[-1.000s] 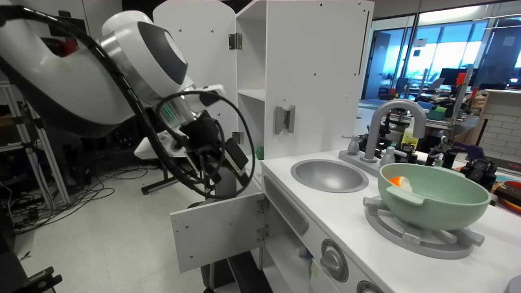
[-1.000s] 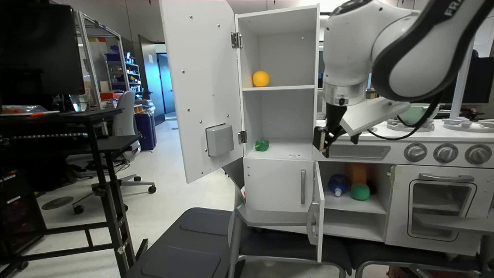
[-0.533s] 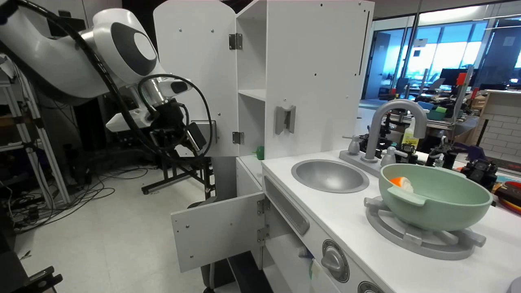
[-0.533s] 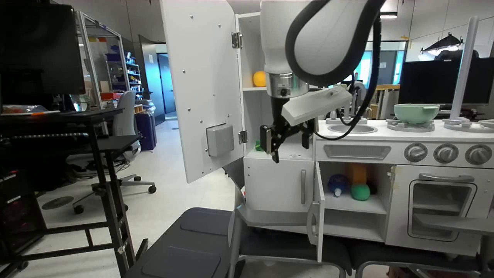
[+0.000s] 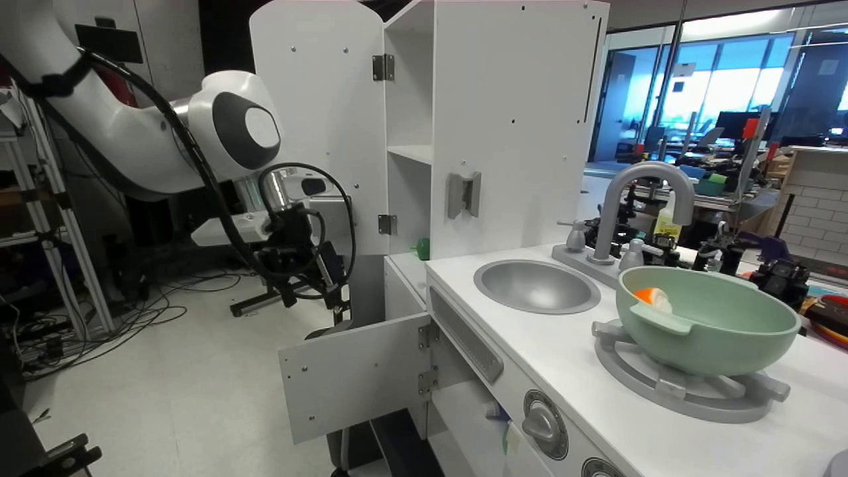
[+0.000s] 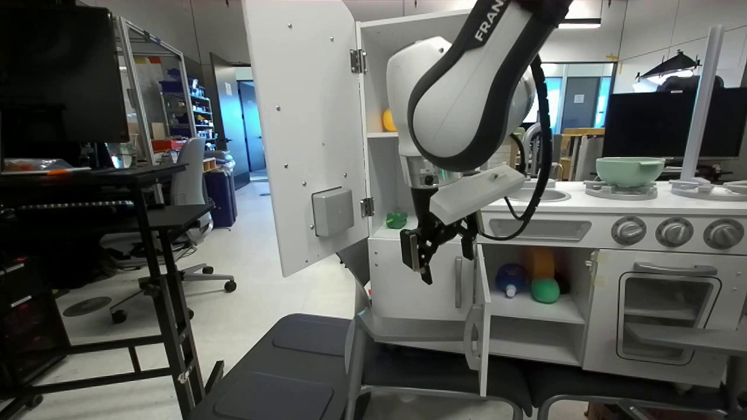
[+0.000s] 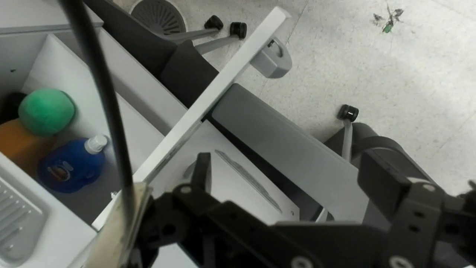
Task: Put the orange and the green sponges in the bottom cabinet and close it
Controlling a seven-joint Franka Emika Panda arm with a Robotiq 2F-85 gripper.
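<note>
Jaws of my gripper [image 7: 293,175] stand wide apart near the open bottom-cabinet door [image 7: 208,99]; inside, the green sponge [image 7: 46,111] and the orange sponge [image 7: 18,143] lie beside one white-capped blue bottle [image 7: 70,165].

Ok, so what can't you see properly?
In the wrist view, a dark thing, partly behind the green sponge; can't tell what.
There too, the left edge cuts off the orange sponge.
In an exterior view, the arm covers part of the yellowish ball.
In an exterior view, the bowl hides the bottom of the orange-and-white thing.
</note>
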